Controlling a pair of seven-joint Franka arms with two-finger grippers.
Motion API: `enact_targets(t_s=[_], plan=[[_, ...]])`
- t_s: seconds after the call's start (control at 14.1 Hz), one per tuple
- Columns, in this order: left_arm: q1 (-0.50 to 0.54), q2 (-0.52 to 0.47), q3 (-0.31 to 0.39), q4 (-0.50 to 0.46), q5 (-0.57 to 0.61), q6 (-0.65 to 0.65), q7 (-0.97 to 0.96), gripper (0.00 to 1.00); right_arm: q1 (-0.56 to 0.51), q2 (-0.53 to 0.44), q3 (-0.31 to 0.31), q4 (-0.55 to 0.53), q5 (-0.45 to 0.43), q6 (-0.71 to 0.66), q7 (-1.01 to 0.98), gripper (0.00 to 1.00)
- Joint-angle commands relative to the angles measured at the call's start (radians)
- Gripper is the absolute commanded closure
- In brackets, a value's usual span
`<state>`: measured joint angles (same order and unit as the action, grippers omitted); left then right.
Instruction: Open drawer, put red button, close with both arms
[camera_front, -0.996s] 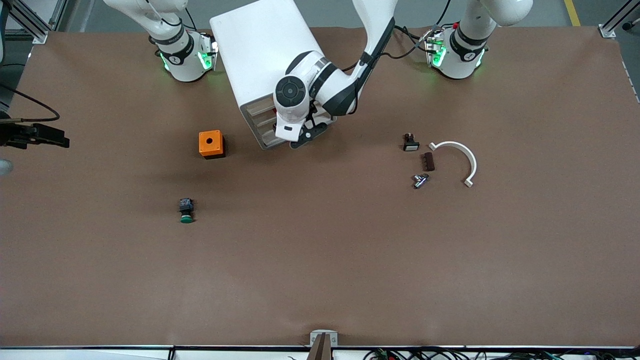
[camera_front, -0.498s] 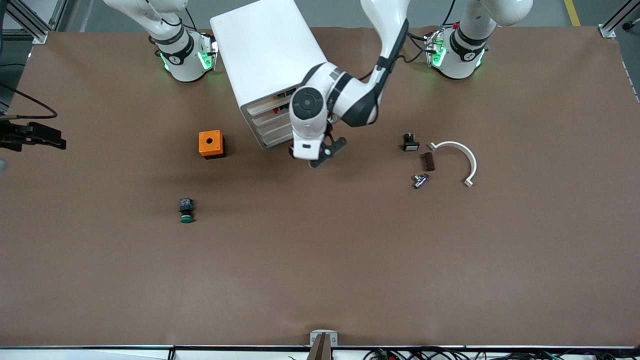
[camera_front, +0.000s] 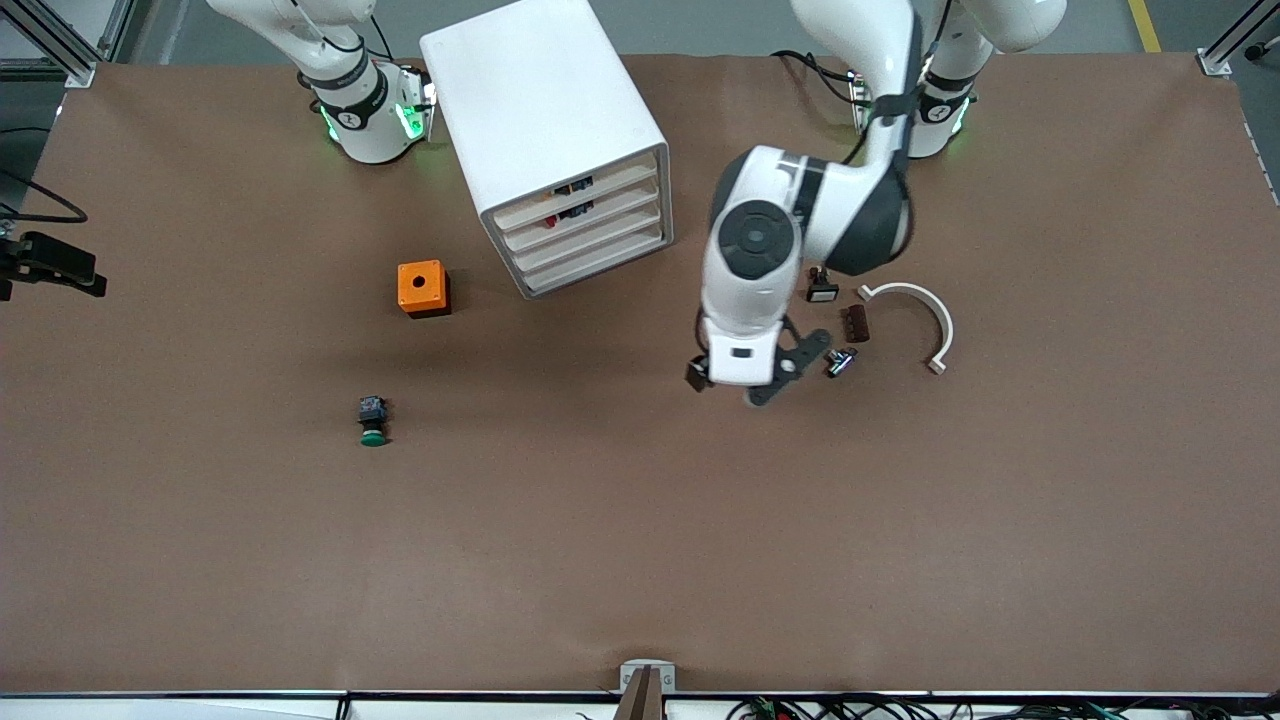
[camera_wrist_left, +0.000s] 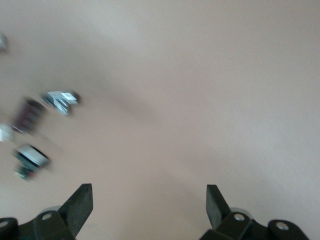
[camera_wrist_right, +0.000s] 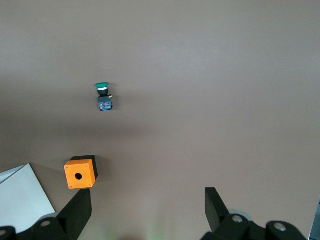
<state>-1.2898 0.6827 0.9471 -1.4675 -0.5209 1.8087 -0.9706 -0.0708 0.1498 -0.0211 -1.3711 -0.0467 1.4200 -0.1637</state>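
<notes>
The red button (camera_front: 548, 222) peeks from the drawer (camera_front: 587, 214), upper middle of the front view, so I'd bring the left gripper (camera_front: 735, 385), fingers apart over mid-frame table, and the spread right gripper (camera_wrist_right: 147, 200), far left of the orange box (camera_wrist_right: 79, 174), squarely against its front together.

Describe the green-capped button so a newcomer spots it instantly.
Start at the white cabinet, then the orange box toward the right arm's end. The green button lies nearer the front camera than that box, alone on bare table: green cap, dark body.
</notes>
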Motion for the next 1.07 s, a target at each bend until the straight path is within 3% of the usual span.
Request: enact_targets(t_s=[0.0,0.14,0.43,0.57,0.71,0.78,1.0], plan=[[-0.016,-0.096,0.123,-0.016,0.028,-0.095,0.133,0.0,0.014,0.008,0.007,0.012,0.002,-0.027,-0.006,0.0],[-0.016,-0.165,0.201,-0.016,0.073,-0.167,0.225,0.0,0.014,-0.021,0.007,-0.026,0.019,-0.03,-0.011,0.0],[-0.016,-0.236,0.31,-0.014,0.13,-0.227,0.384,0.0,0.014,-0.208,0.004,-0.265,0.03,0.078,-0.011,0.0],[-0.014,-0.236,0.329,-0.014,0.13,-0.227,0.424,0.0,0.013,-0.289,0.003,-0.369,0.03,0.132,-0.011,0.0],[0.003,-0.227,0.341,0.013,0.128,-0.227,0.438,0.0,0.011,-0.3,0.0,-0.368,0.027,0.135,-0.014,0.0],[0.05,-0.226,0.326,0.022,0.124,-0.227,0.447,0.0,0.008,-0.3,-0.003,-0.356,0.027,0.126,-0.016,0.0],[0.274,-0.239,0.086,0.103,0.142,-0.267,0.452,0.0,-0.024,-0.303,-0.011,-0.345,0.028,0.106,-0.066,0.0]])
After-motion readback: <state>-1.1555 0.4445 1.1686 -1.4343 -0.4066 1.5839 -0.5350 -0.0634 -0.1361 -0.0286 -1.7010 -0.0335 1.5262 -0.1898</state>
